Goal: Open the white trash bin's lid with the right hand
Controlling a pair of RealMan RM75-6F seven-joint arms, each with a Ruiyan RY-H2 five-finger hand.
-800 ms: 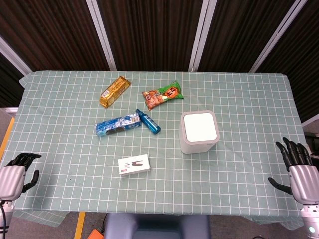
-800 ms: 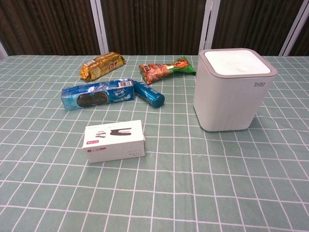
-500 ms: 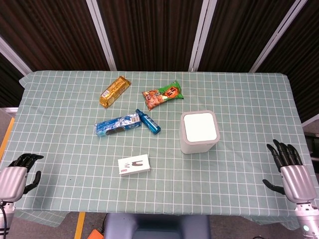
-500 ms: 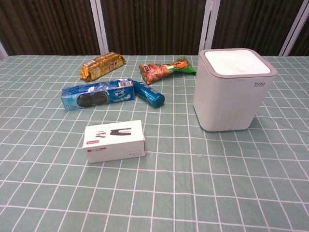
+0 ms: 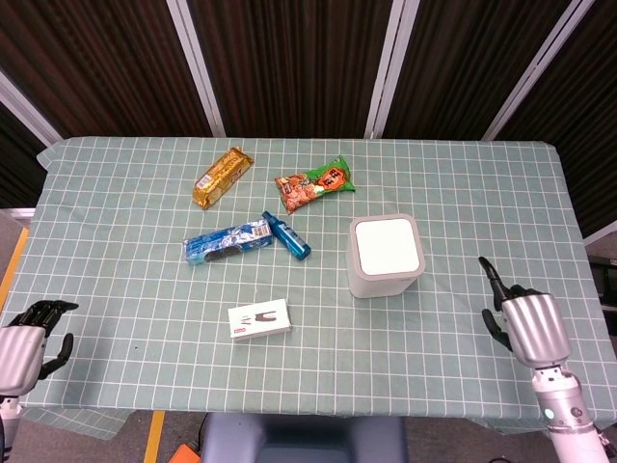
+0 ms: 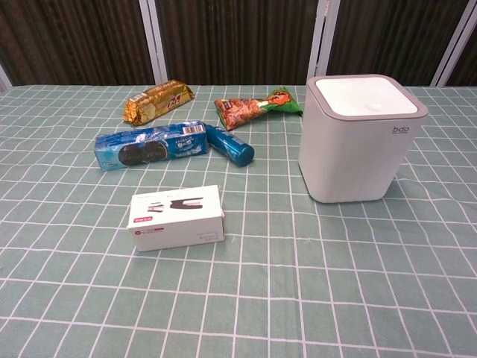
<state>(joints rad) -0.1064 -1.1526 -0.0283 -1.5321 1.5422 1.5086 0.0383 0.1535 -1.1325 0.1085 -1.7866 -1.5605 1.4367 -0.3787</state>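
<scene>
The white trash bin [image 5: 385,258] stands right of the table's middle, its flat white lid [image 5: 387,245] down. In the chest view the bin [image 6: 356,149] fills the right side, and its lid [image 6: 363,95] sits flush in a grey rim. My right hand [image 5: 523,324] hovers over the table's right front part, a short way right of the bin and apart from it. It holds nothing, with one dark finger stretched up-left and the thumb apart. My left hand [image 5: 26,342] hangs empty off the front left corner, fingers loosely apart. Neither hand shows in the chest view.
On the green checked tablecloth [image 5: 125,251] lie a white box [image 5: 259,319], a blue biscuit pack [image 5: 228,241], a blue tube [image 5: 287,235], a gold snack bar [image 5: 222,177] and an orange-green snack bag [image 5: 314,184], all left of or behind the bin.
My right hand has moved left over the table toward the bin and turned a little, its fingers curling, so fewer show. The left hand has barely moved. The bin and its lid are unchanged.
</scene>
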